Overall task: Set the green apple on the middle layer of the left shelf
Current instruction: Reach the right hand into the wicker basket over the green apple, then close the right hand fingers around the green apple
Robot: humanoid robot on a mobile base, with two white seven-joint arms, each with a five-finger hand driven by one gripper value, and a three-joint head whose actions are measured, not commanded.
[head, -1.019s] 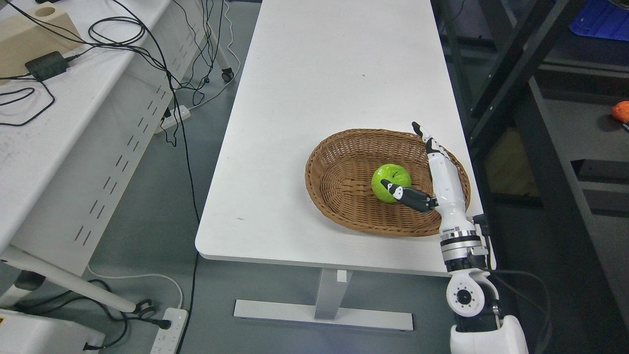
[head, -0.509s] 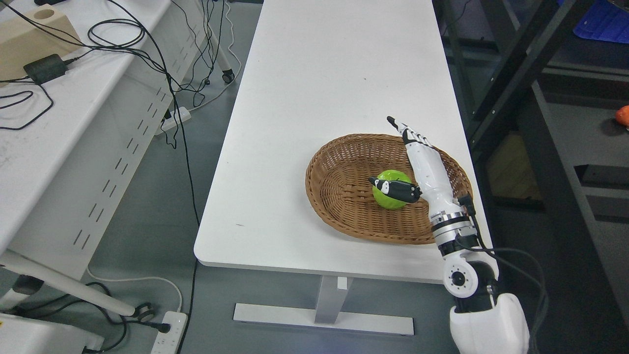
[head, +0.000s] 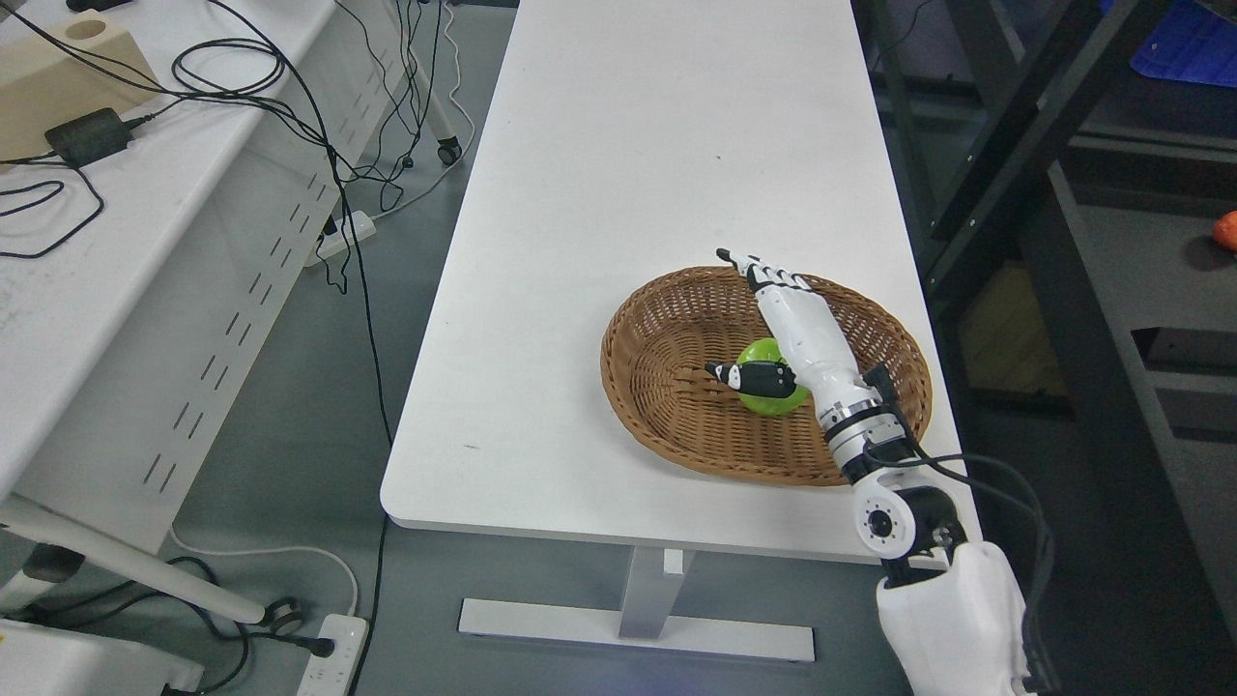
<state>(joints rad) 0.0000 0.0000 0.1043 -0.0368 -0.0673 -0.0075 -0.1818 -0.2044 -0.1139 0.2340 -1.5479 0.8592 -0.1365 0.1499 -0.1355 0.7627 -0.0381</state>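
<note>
- A white side bench occupies the left of the view; a beige block with a round hole and a small black power adapter lie on it amid loose black cables.
- A white power strip rests on the grey floor at the lower left.
- A long white rectangular table runs up the centre of the view on a white pedestal foot.
- An oval brown wicker basket sits on the table near its front right corner.
- A round green apple lies inside the basket, slightly right of its centre.
- The right hand, white with black finger joints, enters from the lower right and hovers over the basket. Its fingers are extended straight, side by side, reaching past the far side of the apple. The black thumb crosses the apple's top. The hand is spread and grips nothing.
- A dark metal shelf frame stands at the right, with an orange object at the picture's edge.
</note>
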